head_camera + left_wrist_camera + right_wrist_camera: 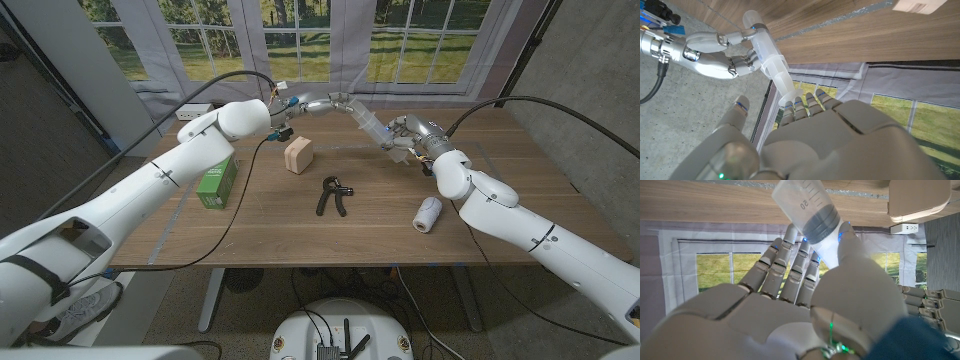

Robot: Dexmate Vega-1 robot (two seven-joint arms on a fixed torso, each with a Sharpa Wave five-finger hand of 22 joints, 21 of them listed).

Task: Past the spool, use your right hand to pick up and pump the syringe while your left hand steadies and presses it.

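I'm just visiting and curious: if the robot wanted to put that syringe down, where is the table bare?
Bare wood lies along the near edge, in front of the hand gripper, between the green box and the white spool. The far right corner also looks free. It is crowded at the back middle, where the right hand holds the syringe to the right of the wooden block.

Behind the wooden table [300, 235], curtained windows [300, 40] show sunlit grass beside grey walls [590, 60].

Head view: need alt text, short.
The robot's right hand holds a clear syringe in the air over the far side of a wooden table, left hand open near one end. Below lie a green box, wooden block, black hand gripper and white spool.
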